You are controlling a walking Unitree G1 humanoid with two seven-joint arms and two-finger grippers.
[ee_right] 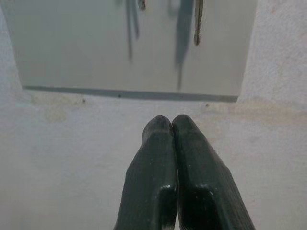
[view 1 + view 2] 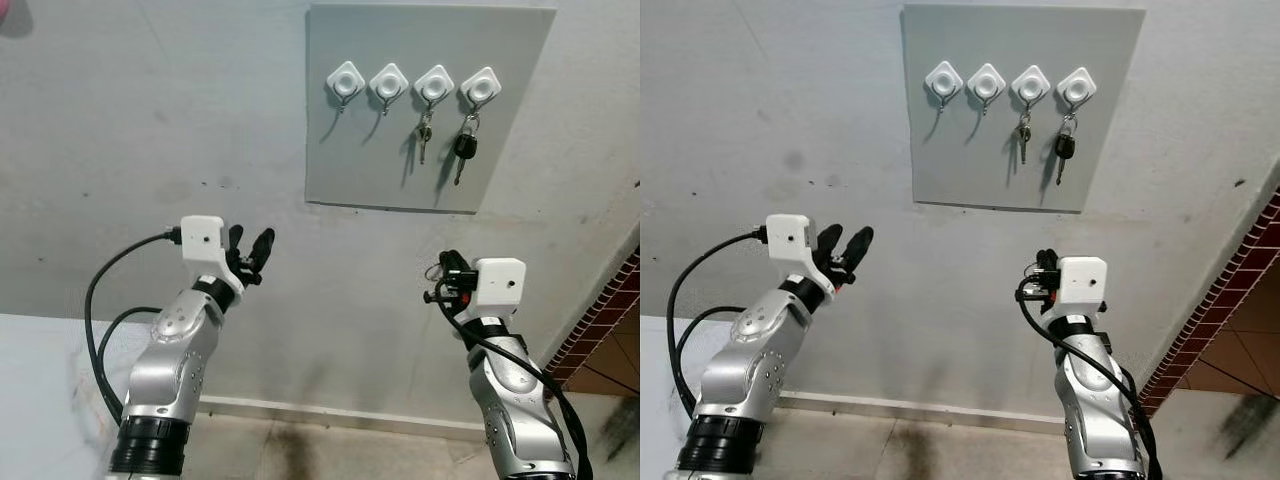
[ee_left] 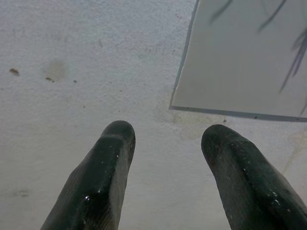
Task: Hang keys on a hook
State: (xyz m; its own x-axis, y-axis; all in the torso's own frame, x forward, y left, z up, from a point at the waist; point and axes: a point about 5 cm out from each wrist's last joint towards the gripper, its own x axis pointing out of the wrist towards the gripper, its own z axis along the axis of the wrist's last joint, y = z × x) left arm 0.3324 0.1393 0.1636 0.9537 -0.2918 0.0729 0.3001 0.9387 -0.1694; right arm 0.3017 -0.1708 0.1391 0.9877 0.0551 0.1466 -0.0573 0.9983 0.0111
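Right gripper pinched shut, key ring alongside; left gripper spread, empty. Best aimed at free white hook on grey board.

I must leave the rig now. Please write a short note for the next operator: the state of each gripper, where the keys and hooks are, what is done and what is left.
Left gripper: open, raised toward the wall, left of and below the grey board.
Right gripper: shut, with a key ring showing at its fingers, below the board's right part.
Board: four white hooks. First hook and second hook free. Third hook carries a small key, fourth a black-headed key.
Done: two keys hung.
Left: probably lift the right gripper and hang its ring on a free hook.
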